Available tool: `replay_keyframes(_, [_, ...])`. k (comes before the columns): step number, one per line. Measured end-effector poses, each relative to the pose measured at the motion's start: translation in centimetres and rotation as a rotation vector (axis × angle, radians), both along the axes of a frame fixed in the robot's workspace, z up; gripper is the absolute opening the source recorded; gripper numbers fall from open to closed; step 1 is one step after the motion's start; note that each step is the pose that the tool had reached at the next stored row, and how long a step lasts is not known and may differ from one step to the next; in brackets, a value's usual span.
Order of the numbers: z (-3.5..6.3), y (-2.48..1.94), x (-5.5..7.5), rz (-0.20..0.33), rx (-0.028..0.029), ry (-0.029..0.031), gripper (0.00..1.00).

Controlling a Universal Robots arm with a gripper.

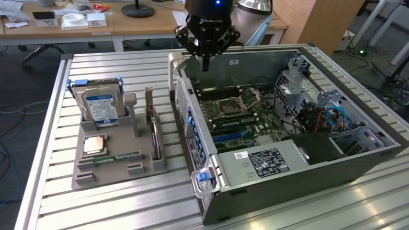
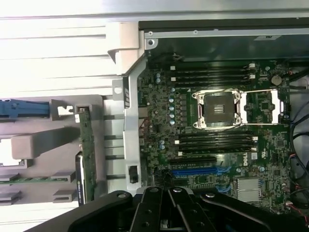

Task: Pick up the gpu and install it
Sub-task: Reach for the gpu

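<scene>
The gpu [image 1: 154, 128] stands on its long edge in a slot of the grey holder [image 1: 143, 165], to the exterior view's left of the open computer case [image 1: 307, 165]. In the wrist view the gpu [image 2: 87, 145] shows edge-on as a thin green-and-dark strip. My gripper [image 1: 205, 66] hangs above the case's far left corner, apart from the gpu. Its black fingers are shut together and hold nothing. In the wrist view the gripper [image 2: 169, 192] sits over the motherboard [image 2: 159, 130], near the blue slot [image 2: 193, 171].
A blue-labelled hard drive [image 1: 101, 105] stands upright at the holder's far end. A processor chip [image 1: 95, 143] and a green memory stick [image 1: 118, 157] lie in the holder's near part. The case's metal wall and handle [image 2: 126, 48] separate holder and motherboard. Desks stand behind the slatted table.
</scene>
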State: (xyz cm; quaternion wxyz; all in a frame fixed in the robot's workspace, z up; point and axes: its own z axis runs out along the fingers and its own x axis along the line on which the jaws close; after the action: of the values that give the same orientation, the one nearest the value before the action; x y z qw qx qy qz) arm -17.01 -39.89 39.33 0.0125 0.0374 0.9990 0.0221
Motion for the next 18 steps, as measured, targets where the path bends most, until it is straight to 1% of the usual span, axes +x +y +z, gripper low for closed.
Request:
replay_keyframes(7, [0.0, 0.0, -2.4, 0.0, 0.0, 0.0, 0.11])
replay_keyframes(9, [-0.01, 0.0, -3.0, 0.0, 0.0001, -0.0001, 0.11])
replay_keyframes(12, [-0.01, 0.0, -3.3, 0.0, 0.0001, -0.0001, 0.11])
replay_keyframes(18, [-0.01, 0.0, -3.5, 0.0, 0.0001, -0.0001, 0.11])
